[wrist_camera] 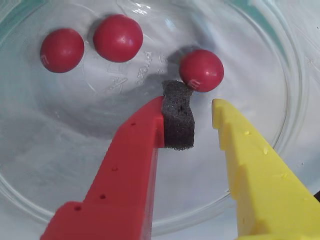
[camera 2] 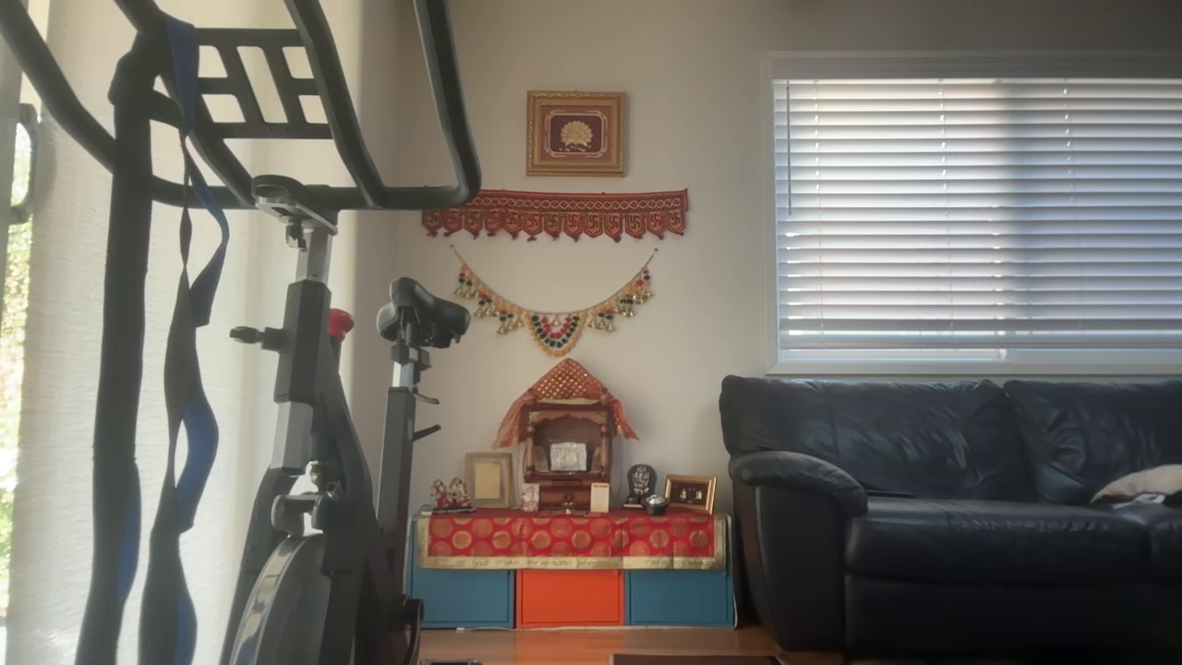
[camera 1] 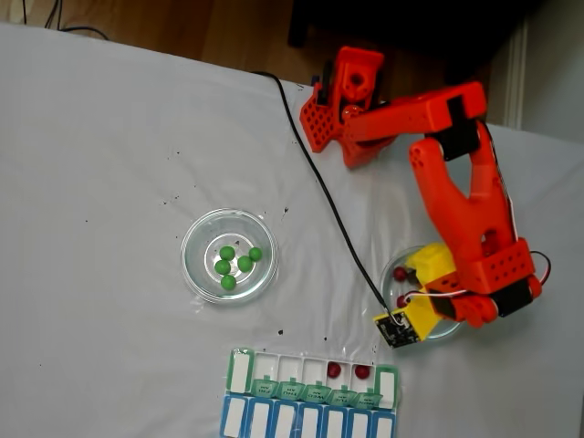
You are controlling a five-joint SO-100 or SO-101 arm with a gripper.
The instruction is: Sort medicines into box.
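Note:
Three dark red medicines (wrist_camera: pixel 118 38) lie in a clear glass dish (wrist_camera: pixel 60 165) in the wrist view. My gripper (wrist_camera: pixel 200 107) is open inside that dish, with a red finger carrying a grey foam pad (wrist_camera: pixel 177 117) and a yellow finger (wrist_camera: pixel 250 160). The nearest red ball (wrist_camera: pixel 201 70) sits just beyond the fingertips, close to the pad's tip, and nothing is between the fingers. In the fixed view the gripper (camera 1: pixel 415 290) hangs over the right dish (camera 1: pixel 391 260). Several green medicines (camera 1: pixel 235 265) rest in the left dish (camera 1: pixel 193 239). The box (camera 1: pixel 315 392) holds two red balls (camera 1: pixel 334 370) in its right compartments.
A blue-lidded row (camera 1: pixel 310 422) adjoins the box at the table's near edge. A black cable (camera 1: pixel 319 182) runs from the table's far edge to the wrist camera. White cloth (camera 1: pixel 109 164) covers the table, with open room on the left. The other view shows a living room.

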